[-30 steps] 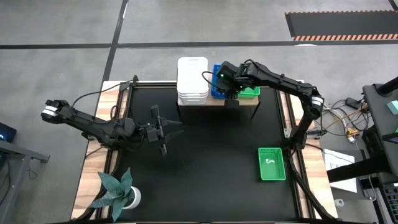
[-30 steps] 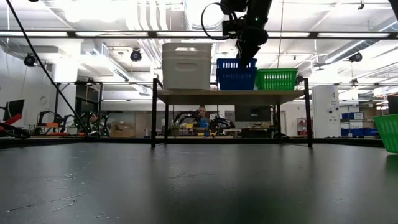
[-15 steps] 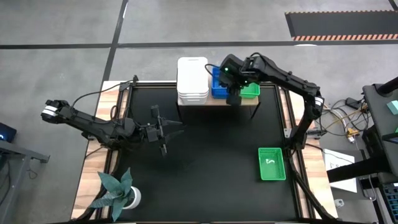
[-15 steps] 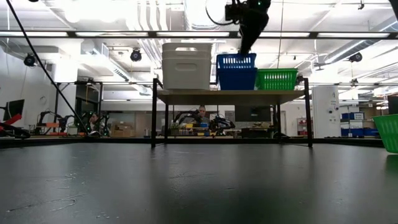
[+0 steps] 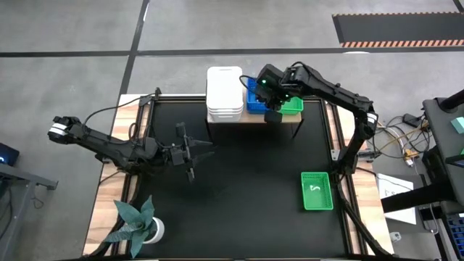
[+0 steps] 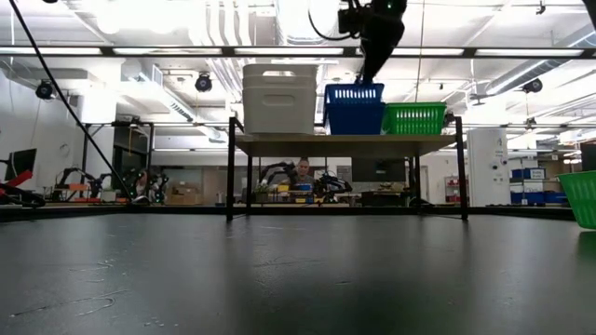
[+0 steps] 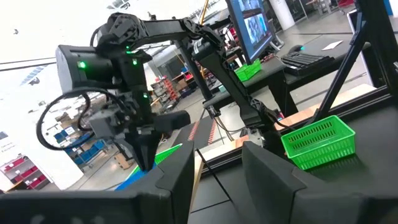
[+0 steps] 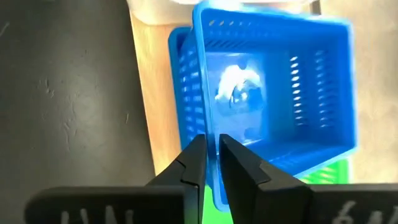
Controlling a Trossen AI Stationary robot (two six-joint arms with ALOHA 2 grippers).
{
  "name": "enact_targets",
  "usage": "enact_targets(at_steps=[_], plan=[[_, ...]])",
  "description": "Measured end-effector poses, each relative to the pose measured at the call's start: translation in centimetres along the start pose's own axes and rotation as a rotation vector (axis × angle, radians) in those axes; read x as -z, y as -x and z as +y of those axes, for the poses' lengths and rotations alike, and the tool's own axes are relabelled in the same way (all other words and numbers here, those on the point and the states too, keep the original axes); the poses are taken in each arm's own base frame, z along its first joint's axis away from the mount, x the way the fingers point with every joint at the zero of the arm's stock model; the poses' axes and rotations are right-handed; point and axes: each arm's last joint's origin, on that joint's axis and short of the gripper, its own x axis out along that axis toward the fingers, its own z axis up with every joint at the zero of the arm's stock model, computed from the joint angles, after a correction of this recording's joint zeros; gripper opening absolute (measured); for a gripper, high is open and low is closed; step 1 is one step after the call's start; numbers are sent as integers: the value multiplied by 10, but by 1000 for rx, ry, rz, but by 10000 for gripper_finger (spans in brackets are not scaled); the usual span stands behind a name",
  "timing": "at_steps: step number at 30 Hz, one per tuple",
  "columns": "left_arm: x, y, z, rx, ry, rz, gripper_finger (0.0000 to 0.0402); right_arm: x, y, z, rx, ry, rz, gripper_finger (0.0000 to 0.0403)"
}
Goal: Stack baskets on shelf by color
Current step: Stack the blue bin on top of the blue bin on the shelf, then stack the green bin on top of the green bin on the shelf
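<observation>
My right gripper (image 5: 272,104) (image 6: 370,76) is over the shelf (image 5: 288,119) (image 6: 345,141), shut on the top blue basket (image 5: 251,96) (image 6: 354,96) (image 8: 273,87). That basket sits in a second blue one (image 6: 354,119) in the shelf's middle. A stack of white baskets (image 5: 225,94) (image 6: 279,98) stands on the shelf's left part, and a green basket (image 5: 293,107) (image 6: 414,118) on its right. Another green basket (image 5: 317,190) (image 7: 317,140) lies flat on the table's right side. My left gripper (image 5: 191,154) (image 7: 217,180) waits open over the table's left half. My right gripper pinches the top blue basket's end wall (image 8: 261,160), the one facing the open tabletop. It comes from above, pointing down, with one finger (image 8: 189,162) on each side of the wall. The basket is tilted, its gripped end raised above the blue basket under it.
A potted green plant (image 5: 138,221) stands at the table's near left corner. The black tabletop (image 5: 246,181) lies bare between the shelf and the green basket. Cables and a desk sit beyond the table's right edge; a person (image 6: 300,170) is in the room behind.
My right gripper has shifted a little toward the table's right edge, keeping hold of the blue basket. Half a second ago the basket stood slightly higher and tilted; now it has come down and still sits tilted in the blue basket below it.
</observation>
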Motion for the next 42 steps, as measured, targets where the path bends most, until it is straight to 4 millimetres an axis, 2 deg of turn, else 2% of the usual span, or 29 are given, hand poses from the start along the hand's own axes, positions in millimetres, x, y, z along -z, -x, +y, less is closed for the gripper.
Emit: enact_targets(at_steps=[6, 11, 17, 22, 26, 32, 38, 42], plan=[[0, 0, 0, 0, 0, 0, 120, 5, -17, 4, -24, -19, 58, 39], [0, 0, 0, 0, 0, 0, 120, 7, -20, 6, -28, -30, 80, 69], [0, 0, 0, 0, 0, 0, 120, 8, -7, 4, -14, -64, 47, 106], [0, 0, 0, 0, 0, 1, 120, 11, 10, 11, -11, -104, 8, 106], [0, 0, 0, 1, -2, 1, 120, 12, 22, 32, -57, -108, -28, 85], [0, 0, 0, 0, -11, 1, 120, 19, 30, 78, -186, -87, -29, 47], [0, 0, 0, 0, -21, 0, 120, 34, 26, 126, -306, -100, 48, 19], [-1, 0, 1, -8, -14, -12, 120, 51, 17, 155, -358, -74, 133, 10]])
